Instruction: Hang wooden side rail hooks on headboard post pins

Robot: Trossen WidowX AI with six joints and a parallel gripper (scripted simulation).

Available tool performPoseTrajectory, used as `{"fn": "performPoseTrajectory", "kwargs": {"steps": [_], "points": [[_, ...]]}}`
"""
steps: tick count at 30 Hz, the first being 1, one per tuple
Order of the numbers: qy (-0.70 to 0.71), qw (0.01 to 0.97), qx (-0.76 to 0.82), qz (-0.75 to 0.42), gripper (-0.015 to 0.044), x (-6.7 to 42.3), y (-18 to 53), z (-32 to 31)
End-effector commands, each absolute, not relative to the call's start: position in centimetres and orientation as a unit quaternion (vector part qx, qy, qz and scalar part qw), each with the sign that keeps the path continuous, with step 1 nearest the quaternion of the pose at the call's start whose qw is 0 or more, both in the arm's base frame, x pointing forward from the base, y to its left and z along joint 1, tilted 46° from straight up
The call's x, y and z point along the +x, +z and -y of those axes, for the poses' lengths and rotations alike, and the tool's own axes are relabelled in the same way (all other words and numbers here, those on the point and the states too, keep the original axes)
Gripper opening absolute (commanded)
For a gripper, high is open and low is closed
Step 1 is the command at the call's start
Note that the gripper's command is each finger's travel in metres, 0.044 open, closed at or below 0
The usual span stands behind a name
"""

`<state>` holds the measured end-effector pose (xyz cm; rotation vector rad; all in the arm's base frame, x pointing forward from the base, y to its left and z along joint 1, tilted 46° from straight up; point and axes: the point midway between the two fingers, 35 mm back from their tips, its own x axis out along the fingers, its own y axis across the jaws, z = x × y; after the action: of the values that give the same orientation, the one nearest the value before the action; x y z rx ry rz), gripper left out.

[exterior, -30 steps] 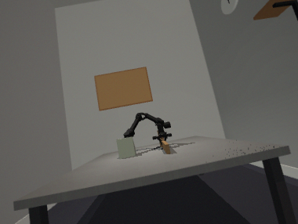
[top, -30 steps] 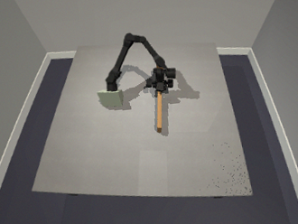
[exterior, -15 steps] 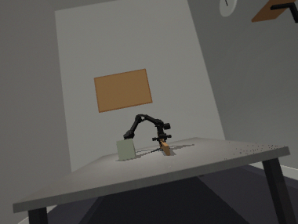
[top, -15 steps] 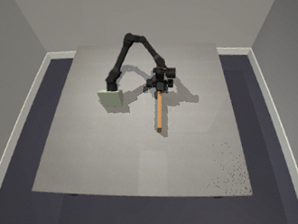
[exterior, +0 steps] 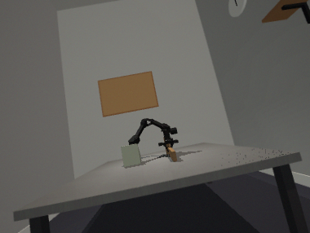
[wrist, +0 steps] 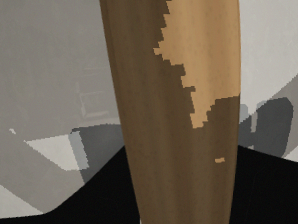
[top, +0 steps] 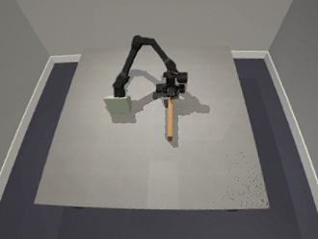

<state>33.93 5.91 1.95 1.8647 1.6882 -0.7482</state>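
Gripper (top: pixel 169 92) clamped on upper end of wooden side rail (top: pixel 170 120), pointing down. Rail slants from gripper toward front of table (top: pixel 103 181), far end on surface. Pale green block (top: pixel 118 104) sits left, well apart, at arm's base.

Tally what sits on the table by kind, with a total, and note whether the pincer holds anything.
Wooden rail: 1, one end clamped in the pincer
Pale green block: 1
Robot arm: 1
Headboard post: cannot make one out in these views
Total: 3
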Motion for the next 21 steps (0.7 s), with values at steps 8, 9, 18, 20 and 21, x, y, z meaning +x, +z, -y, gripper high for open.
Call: {"fn": "performPoseTrajectory", "kwargs": {"steps": [8, 9, 18, 20, 21], "points": [[-0.276, 0.259, 0.689, -0.618, 0.0, 34.04, 2.19, -5.4], [-0.276, 0.259, 0.689, -0.618, 0.0, 34.04, 2.21, -5.38], [-0.276, 0.259, 0.689, -0.618, 0.0, 34.03, 2.31, -5.28], [-0.276, 0.259, 0.689, -0.618, 0.0, 34.02, 2.33, -5.25], [-0.276, 0.259, 0.689, -0.618, 0.0, 34.02, 2.34, -5.24]]}}
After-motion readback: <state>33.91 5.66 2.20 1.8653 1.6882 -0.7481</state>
